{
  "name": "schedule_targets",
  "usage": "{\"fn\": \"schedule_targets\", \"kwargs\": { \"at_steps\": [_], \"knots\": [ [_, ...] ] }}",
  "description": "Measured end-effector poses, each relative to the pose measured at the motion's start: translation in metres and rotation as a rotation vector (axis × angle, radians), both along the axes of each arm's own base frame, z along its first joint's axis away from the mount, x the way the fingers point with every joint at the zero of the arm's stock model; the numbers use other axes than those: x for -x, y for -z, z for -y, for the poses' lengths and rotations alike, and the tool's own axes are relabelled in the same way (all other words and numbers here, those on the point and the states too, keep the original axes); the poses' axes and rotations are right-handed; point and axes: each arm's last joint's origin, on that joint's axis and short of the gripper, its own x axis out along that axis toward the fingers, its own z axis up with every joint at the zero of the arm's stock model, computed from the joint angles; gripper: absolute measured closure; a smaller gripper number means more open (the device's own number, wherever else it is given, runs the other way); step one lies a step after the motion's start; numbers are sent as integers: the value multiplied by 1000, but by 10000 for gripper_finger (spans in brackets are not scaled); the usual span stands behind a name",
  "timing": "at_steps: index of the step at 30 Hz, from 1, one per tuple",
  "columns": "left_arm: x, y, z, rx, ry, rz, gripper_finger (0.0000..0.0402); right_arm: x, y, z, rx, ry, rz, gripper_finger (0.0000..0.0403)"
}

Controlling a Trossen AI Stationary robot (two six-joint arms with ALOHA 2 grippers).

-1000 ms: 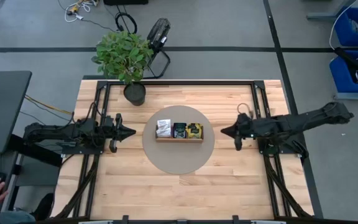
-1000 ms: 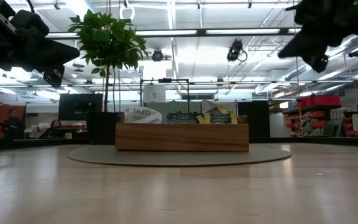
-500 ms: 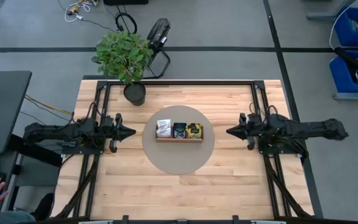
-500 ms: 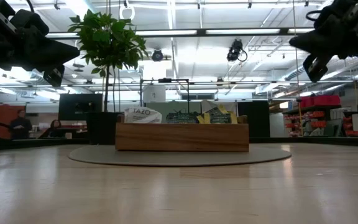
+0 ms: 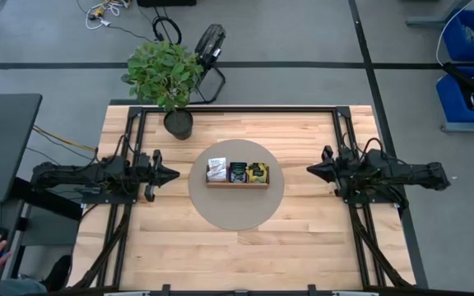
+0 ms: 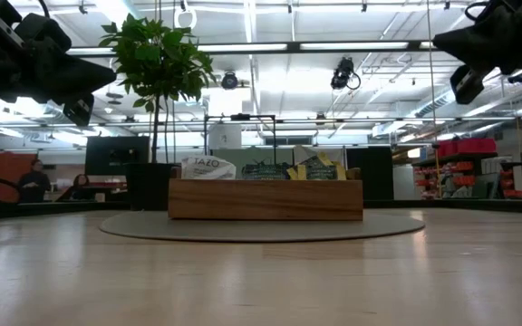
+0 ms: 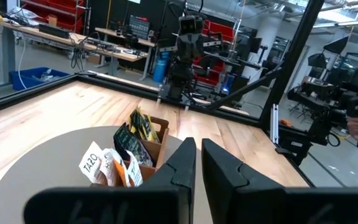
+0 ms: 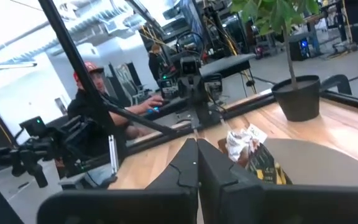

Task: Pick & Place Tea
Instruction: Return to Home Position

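Your tea [image 5: 237,171] sits in the wooden tray [image 5: 237,185] at frame centre, on the round mat [image 5: 237,210]. Your left claw [image 5: 176,173], middle left, and right claw [image 5: 309,170], middle right, are pinched closed on nothing, well apart from the tray.

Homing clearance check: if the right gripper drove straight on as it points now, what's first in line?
From above, the wooden tray's right end; but the low view shows the right gripper well above it, so it likely passes over.
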Motion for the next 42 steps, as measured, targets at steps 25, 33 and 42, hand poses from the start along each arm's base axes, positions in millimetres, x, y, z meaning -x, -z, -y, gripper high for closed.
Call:
{"fn": "schedule_targets", "kwargs": {
  "at_steps": [25,33,42],
  "knots": [
    [0,0,0,0,0,-1,369,-6,26,-2,61,-76,-63,403],
    [0,0,0,0,1,0,369,-6,26,-2,271,-59,-47,399],
    [0,0,0,0,0,-1,369,-6,26,-2,292,-57,-45,397]
  ]
}}
